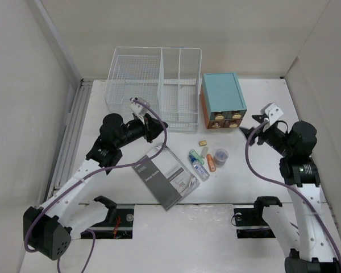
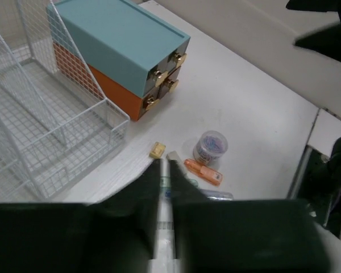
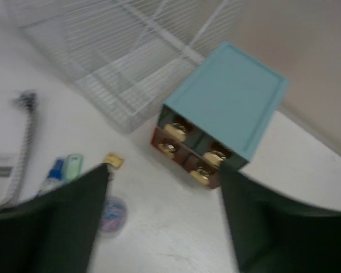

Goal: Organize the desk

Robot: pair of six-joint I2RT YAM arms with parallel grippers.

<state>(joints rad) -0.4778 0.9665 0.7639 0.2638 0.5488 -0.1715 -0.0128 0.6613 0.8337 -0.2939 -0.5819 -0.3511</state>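
We see the white surface lying flat under everything, with white walls around it and a ribbed metal rail along its left edge. At the back stands a white wire basket. Just beside it, on the right, sits a teal drawer box with orange sides and gold knobs.

In the middle of the surface lies a spiral notebook, turned at a slant. Right of it is a small bunch of things: a little yellow block, a clear tub, an orange marker and a blue pen.

The left end effector is near the front of the basket. Its fingers are slightly apart and hold nothing.

The right end effector is near the drawer side of the teal box. Its fingers are apart, and nothing is between them.
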